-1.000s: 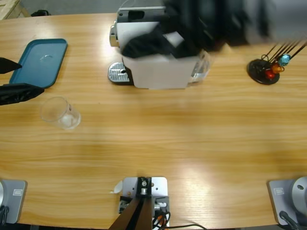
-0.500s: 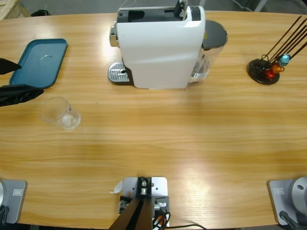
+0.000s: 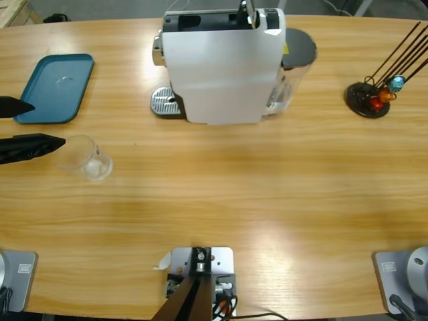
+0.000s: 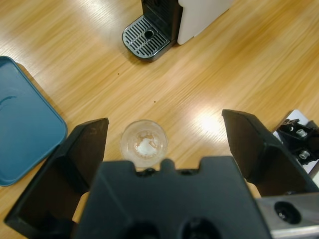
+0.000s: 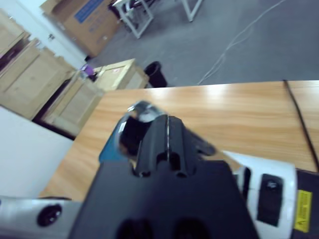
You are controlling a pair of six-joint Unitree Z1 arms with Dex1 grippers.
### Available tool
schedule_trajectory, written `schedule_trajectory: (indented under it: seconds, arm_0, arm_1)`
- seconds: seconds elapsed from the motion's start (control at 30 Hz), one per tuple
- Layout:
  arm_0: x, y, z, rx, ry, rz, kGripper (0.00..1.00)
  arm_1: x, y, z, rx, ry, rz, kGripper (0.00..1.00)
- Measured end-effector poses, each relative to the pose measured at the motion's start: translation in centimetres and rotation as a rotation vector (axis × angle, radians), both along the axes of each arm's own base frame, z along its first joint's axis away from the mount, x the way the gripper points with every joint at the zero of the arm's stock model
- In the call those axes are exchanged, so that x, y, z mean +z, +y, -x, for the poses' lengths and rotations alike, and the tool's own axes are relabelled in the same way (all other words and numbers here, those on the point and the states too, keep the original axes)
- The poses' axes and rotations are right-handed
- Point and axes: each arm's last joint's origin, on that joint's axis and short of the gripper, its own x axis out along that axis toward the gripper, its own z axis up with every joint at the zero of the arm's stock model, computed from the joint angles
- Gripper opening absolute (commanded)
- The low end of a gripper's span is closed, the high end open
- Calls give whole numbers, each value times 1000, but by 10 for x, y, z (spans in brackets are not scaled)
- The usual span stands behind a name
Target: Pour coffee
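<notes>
**Left end effector closing in on the empty glass**

From above, the left end effector (image 3: 41,124) is entering at the counter's (image 3: 267,200) left edge with its jaws apart, one tip lying over the blue tray (image 3: 57,87) and the other just beside the clear glass tumbler (image 3: 83,158). The white coffee machine (image 3: 221,63) is standing near the far edge, its drip grille (image 3: 162,102) facing the tray side. A capsule stand (image 3: 371,93) is sitting far off to the other side.

Along the left wrist, the tumbler (image 4: 144,143) is sitting upright between the spread jaws, close to the end effector's body, and no amber coffee is showing in it, only a pale glint at the bottom. The drip grille (image 4: 144,37) is lying beyond.

Along the right wrist, the right end effector (image 5: 157,144) is appearing with its jaws pressed together, raised above the machine's top (image 5: 269,189).

The glass-fetching step seems to be in hand; the next move probably calls for closing on the tumbler and carrying it to the grille.
</notes>
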Motion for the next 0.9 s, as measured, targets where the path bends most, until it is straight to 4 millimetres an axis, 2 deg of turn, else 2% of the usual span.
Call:
schedule_trajectory:
  seconds: [0.2, 0.33, 0.5, 0.7, 0.9]
  arm_0:
    - [-5, 1, 1, 0, 12, -10, 991]
    - [-11, 5, 5, 0, 19, -16, 991]
    - [-18, 11, 12, 1, 26, -21, 991]
    - [-20, 11, 13, 13, 37, -15, 991]
    - [-20, 11, 13, 13, 37, -14, 991]
  arm_1:
    - [6, 14, -2, 21, -9, -10, 0]
    - [-9, 35, -14, 34, 15, 21, 0]
    - [-19, 52, -27, 41, 18, 47, 0]
    - [-52, 82, -24, 108, 43, 138, 0]
    - [-57, 84, -25, 110, 38, 143, 0]
